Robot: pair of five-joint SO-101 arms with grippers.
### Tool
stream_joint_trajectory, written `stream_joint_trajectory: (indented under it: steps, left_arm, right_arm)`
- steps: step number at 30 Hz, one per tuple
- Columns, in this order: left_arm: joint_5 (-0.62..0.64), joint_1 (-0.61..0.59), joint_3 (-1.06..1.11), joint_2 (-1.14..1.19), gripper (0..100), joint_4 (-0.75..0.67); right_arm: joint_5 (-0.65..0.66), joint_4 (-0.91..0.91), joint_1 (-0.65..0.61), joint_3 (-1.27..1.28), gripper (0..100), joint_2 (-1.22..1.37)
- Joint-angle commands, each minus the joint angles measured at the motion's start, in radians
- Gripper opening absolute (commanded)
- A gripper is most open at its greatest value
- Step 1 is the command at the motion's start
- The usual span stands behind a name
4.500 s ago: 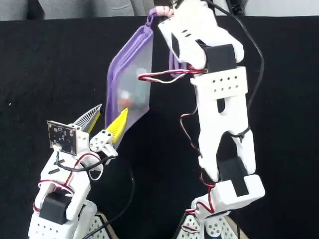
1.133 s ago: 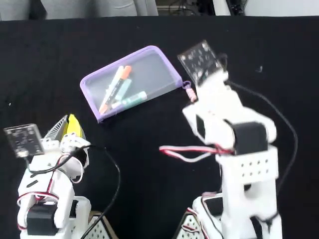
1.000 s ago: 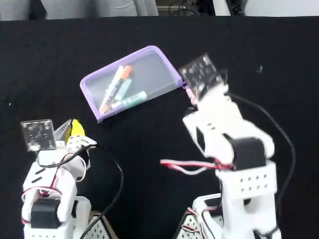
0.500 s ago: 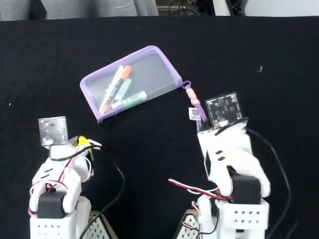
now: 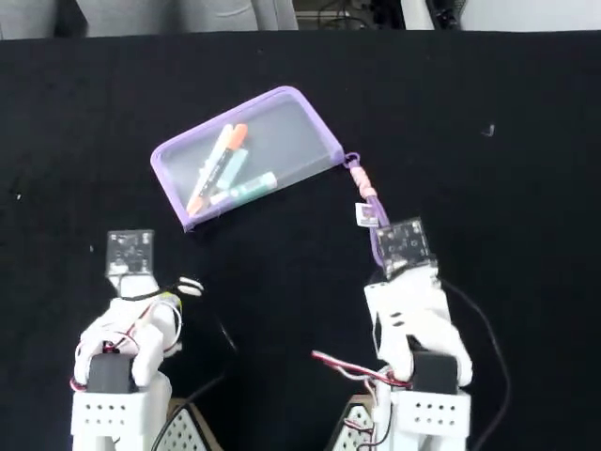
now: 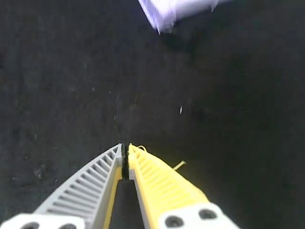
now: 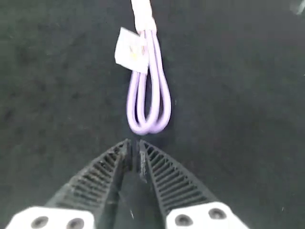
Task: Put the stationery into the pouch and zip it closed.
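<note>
Pouch: You have the purple-edged pouch [image 5: 246,155] lying flat left of centre in the upper middle of the table [image 5: 488,85], tilted, its clear side up.
Pens: You can see the pens [image 5: 218,167] through that clear side, bunched in the half of the pouch farther from the right arm, one with an orange tip.
Zip: The pull sits at the pouch's corner nearest the right arm; you can't make out the teeth themselves.
Strap: A purple strap [image 7: 147,95] runs from that corner toward the right arm and ends in a doubled loop lying on the cloth, with a small white tag [image 7: 132,50] beside it.
Right gripper: Your right gripper [image 7: 133,148] has its fingers pressed together with nothing between them. The tips point at the loop's end, which lies just ahead of them, apart and not gripped.
Left gripper: Your left gripper [image 6: 126,152] has its grey and yellow fingers meeting at the tips and holds nothing. It hangs over bare black cloth, with a corner of the pouch well ahead of it.
Arms: In the high view both arms sit folded low at the near edge, left and right of centre, well apart from each other.
</note>
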Motion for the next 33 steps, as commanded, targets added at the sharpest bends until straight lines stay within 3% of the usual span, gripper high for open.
stream_joint_trajectory:
  steps: [1,5,11,15,33]
  left_arm:
    - [-0.094,-0.01,0.021,0.002,3,-0.017]
    - [-0.092,-0.053,0.044,0.003,3,-0.057]
    - [-0.098,-0.054,0.044,0.003,3,0.031]
    - [-0.098,-0.056,0.044,0.003,3,0.032]
    - [-0.094,-0.053,0.044,0.006,3,0.038]
  right_arm:
    - [-0.008,0.054,0.071,0.015,1.5,-0.094]
    - [-0.002,0.058,0.071,0.016,1.5,-0.07]
    - [-0.002,0.069,0.068,0.016,1.4,-0.062]
    - [-0.002,0.216,0.072,0.016,1.3,-0.071]
    - [-0.002,0.219,0.101,0.016,1.2,-0.082]
